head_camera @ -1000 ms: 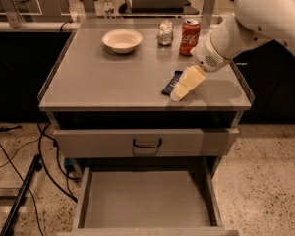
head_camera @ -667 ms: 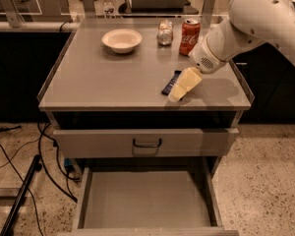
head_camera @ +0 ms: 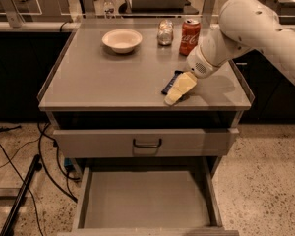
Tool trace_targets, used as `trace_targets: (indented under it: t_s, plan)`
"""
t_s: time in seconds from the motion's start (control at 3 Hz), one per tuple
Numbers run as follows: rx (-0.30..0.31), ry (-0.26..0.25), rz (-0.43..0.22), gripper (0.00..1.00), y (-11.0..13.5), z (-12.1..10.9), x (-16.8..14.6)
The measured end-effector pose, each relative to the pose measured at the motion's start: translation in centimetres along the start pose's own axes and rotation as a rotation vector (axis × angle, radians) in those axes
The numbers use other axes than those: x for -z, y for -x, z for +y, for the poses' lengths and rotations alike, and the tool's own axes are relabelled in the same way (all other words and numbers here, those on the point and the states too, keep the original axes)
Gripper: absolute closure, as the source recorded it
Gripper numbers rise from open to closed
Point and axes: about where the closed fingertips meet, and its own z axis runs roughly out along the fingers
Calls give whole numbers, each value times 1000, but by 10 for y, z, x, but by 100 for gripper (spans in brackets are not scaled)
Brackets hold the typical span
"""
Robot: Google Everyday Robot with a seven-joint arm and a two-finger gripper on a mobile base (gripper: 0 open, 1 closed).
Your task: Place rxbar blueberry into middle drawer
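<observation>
I am looking at the gripper [head_camera: 173, 97] hanging low over the front right part of the table [head_camera: 98, 77], its cream-coloured end slanting down toward the front edge. It is lying right against the rxbar blueberry [head_camera: 168, 84], covering the bar's right side, and it is not grasping the bar. The bar is lying flat on the tabletop, dark blue, set at an angle with 1 end pointing toward the back.

The white arm [head_camera: 246, 28] is reaching in from the right, bending down above the table's right edge. Just behind it, 1 red cola can [head_camera: 190, 36] is standing upright, with 1 small silvery container [head_camera: 164, 32] beside it to the left. Further left, 1 pale bowl [head_camera: 122, 40] is sitting well apart from the bar.

Under the tabletop, the grey drawer front [head_camera: 88, 142] with its black handle [head_camera: 147, 143] is sitting closed. Below that, the middle drawer [head_camera: 142, 200] is standing pulled out toward me, its flat grey floor showing. Black cables [head_camera: 44, 154] are trailing over the speckled floor at the left.
</observation>
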Motion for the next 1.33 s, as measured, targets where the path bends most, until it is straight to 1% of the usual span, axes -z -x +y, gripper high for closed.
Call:
trace_targets:
  t_s: [0.33, 0.67, 1.0, 1.33]
  plan:
    - [-4, 0, 4, 0, -2, -1, -2]
    - [-7, 0, 8, 17, -3, -2, -4]
    - [-8, 1, 12, 38, -4, -2, -5]
    - [-9, 2, 15, 63, -1, -3, 0]
